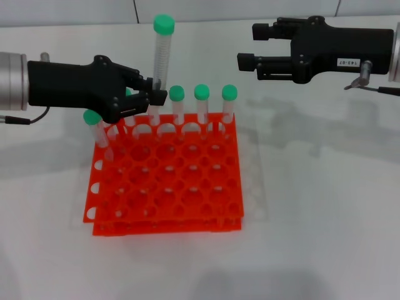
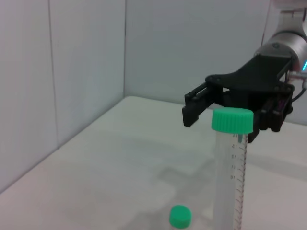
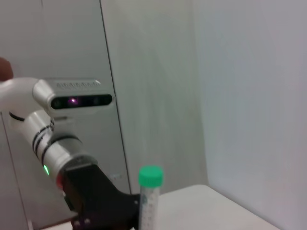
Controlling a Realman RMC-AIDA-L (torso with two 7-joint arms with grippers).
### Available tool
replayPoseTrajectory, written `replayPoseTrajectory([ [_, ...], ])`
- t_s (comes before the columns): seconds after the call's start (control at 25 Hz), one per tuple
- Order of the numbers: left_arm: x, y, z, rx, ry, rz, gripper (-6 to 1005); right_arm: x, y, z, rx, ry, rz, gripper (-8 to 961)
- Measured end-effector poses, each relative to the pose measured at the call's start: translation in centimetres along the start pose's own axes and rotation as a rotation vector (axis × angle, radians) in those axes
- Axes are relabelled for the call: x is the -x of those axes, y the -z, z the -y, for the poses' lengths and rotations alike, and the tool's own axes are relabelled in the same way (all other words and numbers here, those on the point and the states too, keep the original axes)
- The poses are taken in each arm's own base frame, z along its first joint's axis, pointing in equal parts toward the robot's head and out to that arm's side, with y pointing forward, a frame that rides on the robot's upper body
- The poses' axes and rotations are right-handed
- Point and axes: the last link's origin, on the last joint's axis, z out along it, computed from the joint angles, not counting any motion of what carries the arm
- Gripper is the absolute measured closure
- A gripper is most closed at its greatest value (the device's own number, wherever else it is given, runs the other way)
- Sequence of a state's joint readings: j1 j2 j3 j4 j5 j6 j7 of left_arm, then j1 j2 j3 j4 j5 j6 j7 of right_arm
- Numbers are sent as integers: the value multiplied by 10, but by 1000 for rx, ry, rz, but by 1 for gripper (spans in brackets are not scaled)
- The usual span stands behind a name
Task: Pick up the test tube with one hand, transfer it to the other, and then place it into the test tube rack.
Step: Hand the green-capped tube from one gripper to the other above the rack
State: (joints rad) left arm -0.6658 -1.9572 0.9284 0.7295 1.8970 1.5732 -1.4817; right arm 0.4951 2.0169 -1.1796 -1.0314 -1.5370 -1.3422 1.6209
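My left gripper (image 1: pixel 155 94), on the silver wrist, is shut on the test tube (image 1: pixel 160 62) and holds it upright by its lower part, green cap on top, over the back row of the orange-red test tube rack (image 1: pixel 165 187). I cannot tell whether its lower end touches the rack. The tube also shows in the left wrist view (image 2: pixel 229 167) and in the right wrist view (image 3: pixel 149 201). My right gripper (image 1: pixel 250 47), with the white label, is open and empty, level with the tube's upper half and to its right; it also shows in the left wrist view (image 2: pixel 199 108).
Several more green-capped tubes (image 1: pixel 201 103) stand in the rack's back row, and one (image 1: pixel 95 125) stands at its left edge. The rack sits on a white table (image 1: pixel 312 206). A wall rises behind the table.
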Motion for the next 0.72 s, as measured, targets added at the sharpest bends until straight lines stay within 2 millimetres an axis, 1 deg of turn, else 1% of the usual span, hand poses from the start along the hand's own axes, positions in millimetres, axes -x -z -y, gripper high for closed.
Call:
replayPoseTrajectory([
  [0.2, 0, -1, 0, 4, -2, 4, 715, 1, -4, -1, 20, -33, 29, 251],
  [0.56, 0, -3, -1, 10, -8, 10, 709, 7, -27, 0, 85, -115, 71, 252],
  [0.72, 0, -3, -1, 8, -11, 12, 707, 11, -35, -4, 113, -128, 89, 252],
])
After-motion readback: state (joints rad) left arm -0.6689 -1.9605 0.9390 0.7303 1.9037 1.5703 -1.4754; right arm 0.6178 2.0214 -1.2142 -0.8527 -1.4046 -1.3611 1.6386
